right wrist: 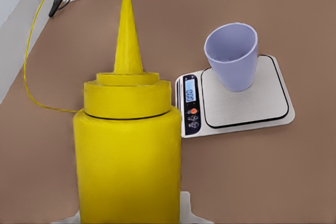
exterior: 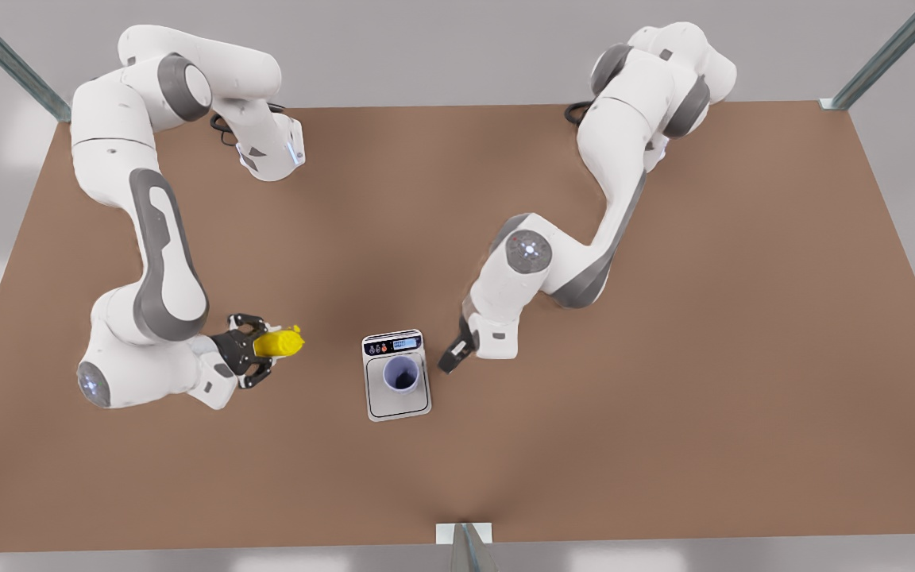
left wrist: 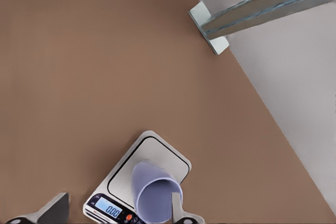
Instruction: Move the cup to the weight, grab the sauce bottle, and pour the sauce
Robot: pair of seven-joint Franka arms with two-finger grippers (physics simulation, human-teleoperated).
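The cup (exterior: 400, 373) stands upright on the plate of the scale (exterior: 397, 376), near its middle, so the first step looks done. The right pincer (exterior: 260, 355), on the front view's left, is clamped on the bottle (exterior: 279, 342), which is lifted off the desk (exterior: 664, 357) and well apart from the scale; in the right wrist view the bottle (right wrist: 127, 150) points its nozzle (right wrist: 127, 38) roughly toward the cup (right wrist: 232, 56). The left pincer (exterior: 453, 357) hangs just beside the scale on the front view's right, its fingers apart with nothing between them, one fingertip (left wrist: 176, 205) close against the cup (left wrist: 155, 195) in its wrist view. The main risk I see is that nearness: if this arm shifts or lifts carelessly, a finger could clip the cup and tip it or slide it off the plate. It also sits where the bottle may need to come in, so the two arms could collide over the scale. The cup's mouth is narrow, so a nozzle tilted before it is above the rim would drop sauce on the plate or the display (right wrist: 190, 95). The grip sits low on the bottle, which might swivel in the pincer as it tips.
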